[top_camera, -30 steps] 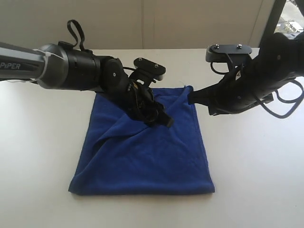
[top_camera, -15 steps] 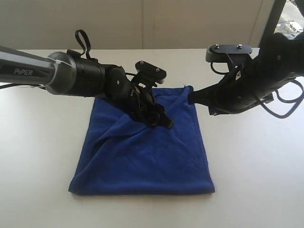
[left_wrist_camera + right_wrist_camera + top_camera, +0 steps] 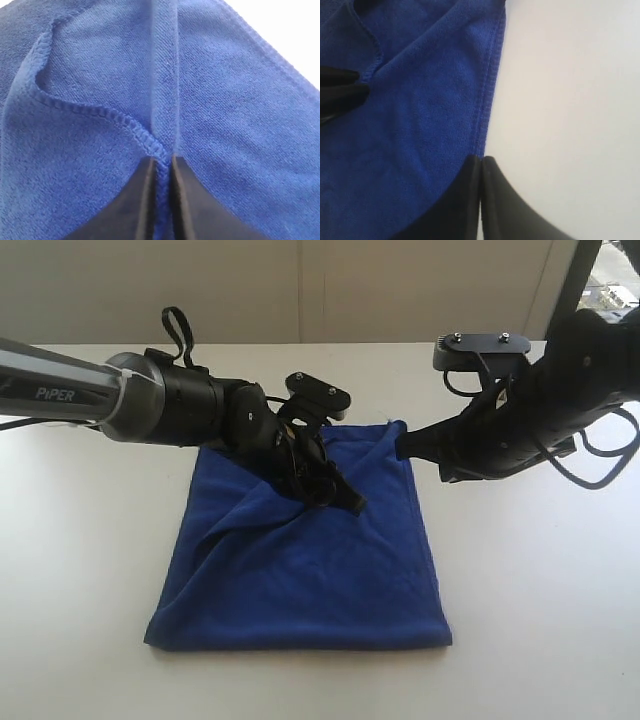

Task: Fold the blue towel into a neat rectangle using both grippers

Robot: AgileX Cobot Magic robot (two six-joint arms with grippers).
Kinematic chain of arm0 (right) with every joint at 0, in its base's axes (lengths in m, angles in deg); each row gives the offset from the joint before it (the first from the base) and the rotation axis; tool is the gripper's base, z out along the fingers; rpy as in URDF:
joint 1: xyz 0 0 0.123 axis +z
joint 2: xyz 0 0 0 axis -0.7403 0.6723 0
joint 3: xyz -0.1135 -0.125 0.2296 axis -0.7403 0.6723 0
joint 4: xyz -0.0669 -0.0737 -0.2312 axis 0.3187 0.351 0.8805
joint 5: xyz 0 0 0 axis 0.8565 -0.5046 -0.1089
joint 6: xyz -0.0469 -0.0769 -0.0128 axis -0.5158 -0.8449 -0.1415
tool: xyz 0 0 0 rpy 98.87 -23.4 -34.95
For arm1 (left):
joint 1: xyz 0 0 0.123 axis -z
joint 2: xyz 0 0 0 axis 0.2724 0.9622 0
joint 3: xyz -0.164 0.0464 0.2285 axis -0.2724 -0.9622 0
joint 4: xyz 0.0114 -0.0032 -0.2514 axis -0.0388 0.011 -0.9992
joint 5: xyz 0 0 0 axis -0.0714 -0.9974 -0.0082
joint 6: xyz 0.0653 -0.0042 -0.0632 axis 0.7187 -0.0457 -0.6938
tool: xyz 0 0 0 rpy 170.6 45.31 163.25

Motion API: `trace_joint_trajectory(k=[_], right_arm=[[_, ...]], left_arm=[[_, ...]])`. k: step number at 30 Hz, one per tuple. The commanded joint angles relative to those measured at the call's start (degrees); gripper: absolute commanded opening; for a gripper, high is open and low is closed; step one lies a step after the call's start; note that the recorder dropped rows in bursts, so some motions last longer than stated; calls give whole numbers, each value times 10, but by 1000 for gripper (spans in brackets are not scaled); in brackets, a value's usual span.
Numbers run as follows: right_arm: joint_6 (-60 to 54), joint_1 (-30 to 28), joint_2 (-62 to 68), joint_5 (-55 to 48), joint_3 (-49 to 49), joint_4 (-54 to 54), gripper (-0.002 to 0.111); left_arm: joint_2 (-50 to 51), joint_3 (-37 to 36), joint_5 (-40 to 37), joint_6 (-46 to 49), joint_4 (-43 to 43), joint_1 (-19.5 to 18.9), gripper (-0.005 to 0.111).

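Change: my left gripper (image 3: 161, 161) has just closed from spread onto a raised ridge of hem, so I judge the grip for the next fold is set
Left gripper: pinching the blue towel (image 3: 300, 570) just 12 o'clock of its middle
Right gripper (image 3: 481, 160): pressed together on the towel's 1 o'clock corner hem
Towel: mid white table (image 3: 530, 580), rumpled toward 10 o'clock
Count: one towel, two grippers

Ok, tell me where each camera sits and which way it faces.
Exterior: raised, looking down at the blue towel on the table; left arm and right arm show.
Left wrist: on the left arm, looking along the left gripper, pinched on a towel ridge.
Right wrist: on the right arm, looking along the right gripper at the towel's hem.
Shared: the towel.
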Motion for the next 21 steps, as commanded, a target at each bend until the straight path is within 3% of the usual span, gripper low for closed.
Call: trace_joint_trajectory(k=[1, 21], right_arm=[[3, -4, -5, 3, 2, 5, 0], [3, -4, -5, 1, 2, 5, 0]], left_arm=[[-10, 3, -8, 1, -5, 3, 9], [-44, 9, -25, 8, 6, -25, 0]])
